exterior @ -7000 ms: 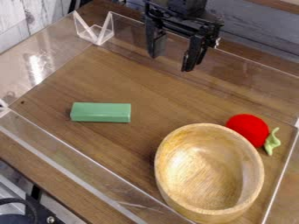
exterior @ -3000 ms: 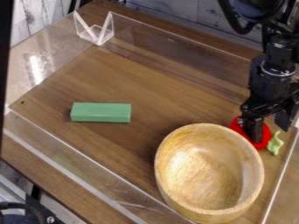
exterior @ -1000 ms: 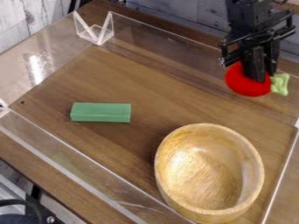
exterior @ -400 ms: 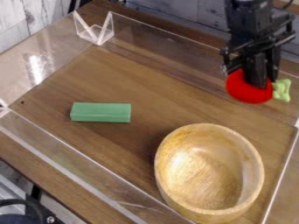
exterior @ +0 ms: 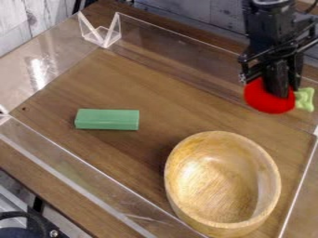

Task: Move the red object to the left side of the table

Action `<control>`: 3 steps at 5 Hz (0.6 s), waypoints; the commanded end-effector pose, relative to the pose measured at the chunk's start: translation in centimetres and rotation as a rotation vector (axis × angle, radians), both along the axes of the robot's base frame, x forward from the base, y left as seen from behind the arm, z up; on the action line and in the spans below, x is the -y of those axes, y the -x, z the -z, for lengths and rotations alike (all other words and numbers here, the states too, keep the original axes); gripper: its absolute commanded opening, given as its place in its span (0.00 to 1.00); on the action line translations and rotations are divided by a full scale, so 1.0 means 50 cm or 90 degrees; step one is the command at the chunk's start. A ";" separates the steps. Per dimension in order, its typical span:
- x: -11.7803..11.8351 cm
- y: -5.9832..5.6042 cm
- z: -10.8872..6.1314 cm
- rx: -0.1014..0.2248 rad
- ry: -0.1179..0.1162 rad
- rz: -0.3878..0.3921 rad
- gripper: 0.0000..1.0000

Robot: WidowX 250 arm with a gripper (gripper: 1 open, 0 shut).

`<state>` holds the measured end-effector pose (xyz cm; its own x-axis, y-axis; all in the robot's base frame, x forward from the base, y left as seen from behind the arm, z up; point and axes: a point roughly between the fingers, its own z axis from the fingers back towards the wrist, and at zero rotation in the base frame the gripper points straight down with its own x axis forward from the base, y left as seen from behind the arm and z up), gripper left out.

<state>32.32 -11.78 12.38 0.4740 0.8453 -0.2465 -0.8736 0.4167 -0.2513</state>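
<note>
Camera view, clock face laid over the whole scene with twelve at the far edge: nearest, between four and five o'clock, a round wooden bowl (exterior: 224,184) sits on the brown wood-grain table (exterior: 137,149), its pale inside showing. Its rim is wide and its mouth faces up. At the near edge, around seven to eight o'clock, dark cables (exterior: 28,221) show beyond the table's side. A low clear plastic wall (exterior: 81,182) runs along that near side of the tabletop.

Farther in, at nine o'clock, a flat green block (exterior: 107,119) lies on the wood, well apart from the bowl, its long side running roughly across the view.

Toward two o'clock, beyond the bowl, is the red toy fruit (exterior: 269,97), with its light-green leafy stem (exterior: 304,99) pointing toward three o'clock. The black pincer (exterior: 270,82) is closed on the fruit from above, its fingers narrowed around the top. The fruit appears raised above the tabletop. The dark arm (exterior: 271,19) reaches in from one o'clock.

Farthest off, around eleven o'clock, a clear angular plastic piece (exterior: 100,31) stands at the table's corner, near whitish wood-grain boards (exterior: 40,20).
</note>
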 end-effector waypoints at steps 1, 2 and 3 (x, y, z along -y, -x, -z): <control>0.009 0.002 -0.049 0.051 0.013 0.003 0.00; 0.010 0.004 -0.049 0.054 0.015 0.000 0.00; 0.012 0.005 -0.048 0.056 0.018 -0.003 0.00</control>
<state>32.02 -12.07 12.24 0.4645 0.8497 -0.2493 -0.8767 0.4015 -0.2651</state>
